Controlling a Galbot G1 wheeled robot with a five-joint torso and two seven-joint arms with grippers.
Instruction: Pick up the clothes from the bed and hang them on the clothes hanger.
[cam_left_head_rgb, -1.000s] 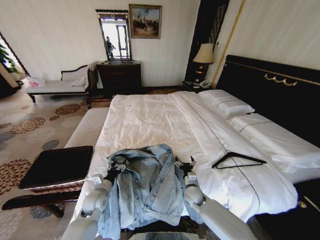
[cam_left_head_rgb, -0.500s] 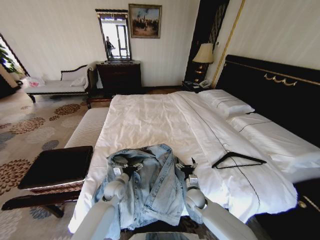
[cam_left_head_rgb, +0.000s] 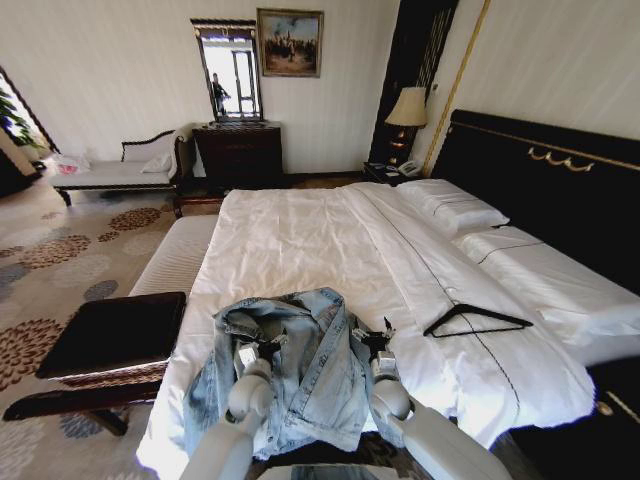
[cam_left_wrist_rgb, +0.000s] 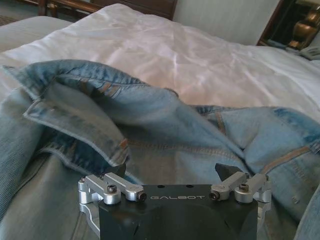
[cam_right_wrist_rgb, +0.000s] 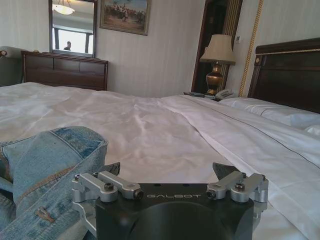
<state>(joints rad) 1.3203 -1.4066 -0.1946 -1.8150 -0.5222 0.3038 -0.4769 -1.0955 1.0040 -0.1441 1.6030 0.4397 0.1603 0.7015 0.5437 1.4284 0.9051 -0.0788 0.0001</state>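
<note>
The jacket (cam_left_head_rgb: 290, 365) lies at the bed (cam_left_head_rgb: 300, 240) foot edge; both the left gripper (cam_left_head_rgb: 258, 347) and right gripper (cam_left_head_rgb: 374, 335) are spread wide, hanger (cam_left_head_rgb: 477, 321) beside.

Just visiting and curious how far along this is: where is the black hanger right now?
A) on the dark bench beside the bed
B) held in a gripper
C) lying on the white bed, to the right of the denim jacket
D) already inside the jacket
C: the hanger lies flat on the bed, apart from the jacket.
</note>
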